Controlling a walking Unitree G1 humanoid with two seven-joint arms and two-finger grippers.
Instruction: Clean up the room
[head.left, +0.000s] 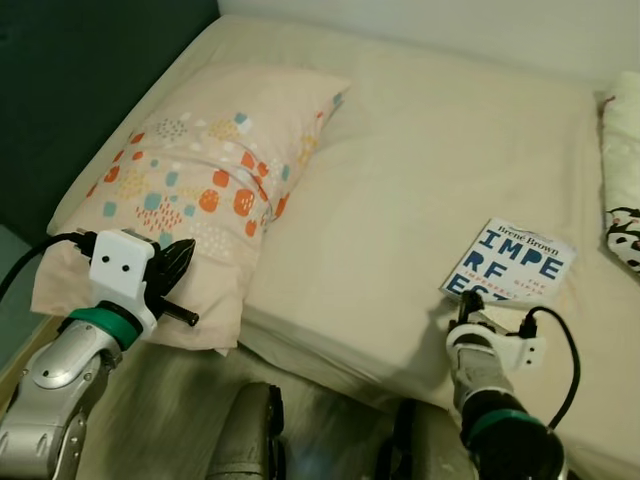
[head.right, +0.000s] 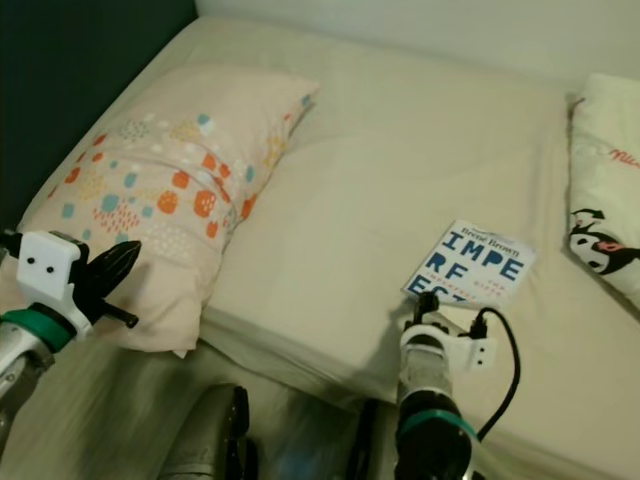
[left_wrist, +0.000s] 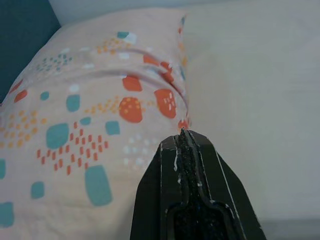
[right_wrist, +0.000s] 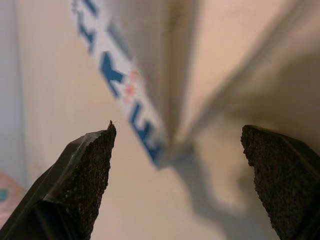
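Book (head.left: 512, 262) lies flat on the bed (head.left: 400, 160), right of centre, close to the near edge. White cover, big blue block letters in rows, small dark author line at the top, some small red text between the rows. It sits turned a bit, its near corner pointing toward the right end effector (right_wrist: 177, 170). In the right wrist view the cover edge is lifted slightly off the sheet and throws a shadow under it.

Right end effector: at the near bed edge, just near of the book's near-left corner, fingers spread wide, nothing between them. The book corner lines up with the gap but the fingertips (right_wrist: 92, 165) are apart from it.

Left end effector (head.left: 175, 265): raised over the near-right corner of the pillow (head.left: 200, 170), fingers pressed together, narrow, holding nothing that can be seen. Whether the tip touches the pillow cannot be told.

Pillow: pale peach case with orange, teal and yellow blobs and dots, lying on the left of the bed, long axis running near to far, near end hanging a little over the mattress edge. Well apart from the book.

Second pillow or cushion (head.right: 605, 195) at the far right edge of the bed, white with a black-and-white cartoon figure and red lettering; near the book but not touching.

Dark teal wall (head.left: 70, 80) on the left. Sheet is plain cream, lightly creased between pillow and book.
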